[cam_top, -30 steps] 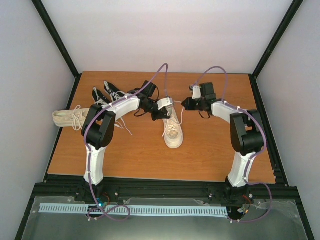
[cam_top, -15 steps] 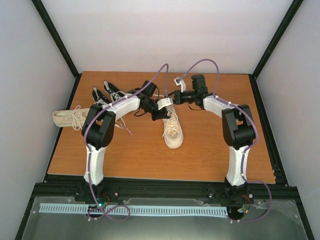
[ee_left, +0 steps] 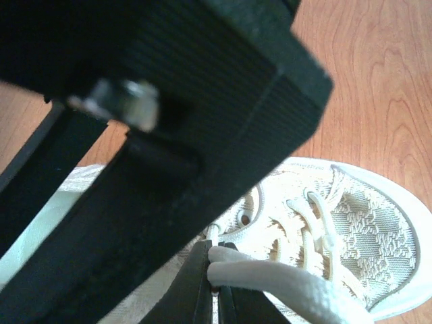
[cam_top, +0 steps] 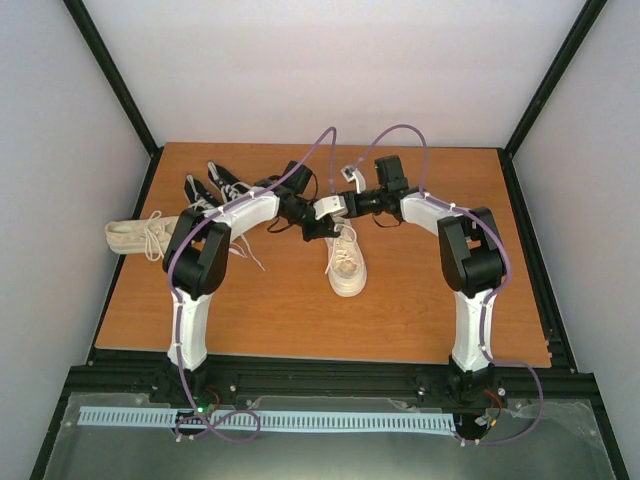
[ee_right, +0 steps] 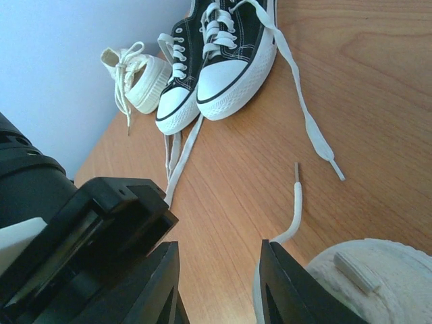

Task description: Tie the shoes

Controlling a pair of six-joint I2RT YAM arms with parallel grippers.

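cream shoe: light, soft | lace: limp, likely slippery, best pinched near its free end | left gripper: clamped on lace above shoe | right gripper: fingers apart, just beside shoe

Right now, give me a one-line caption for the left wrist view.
Left gripper pinches a pale lace just above the cream shoe on the wooden table.

I see a smooth, lightly glossy wood-grain surface, patterned woven cloth on the cream shoe, black canvas shoes with smooth white rubber toe caps, and matt, ribbed black plastic on the left end effector.
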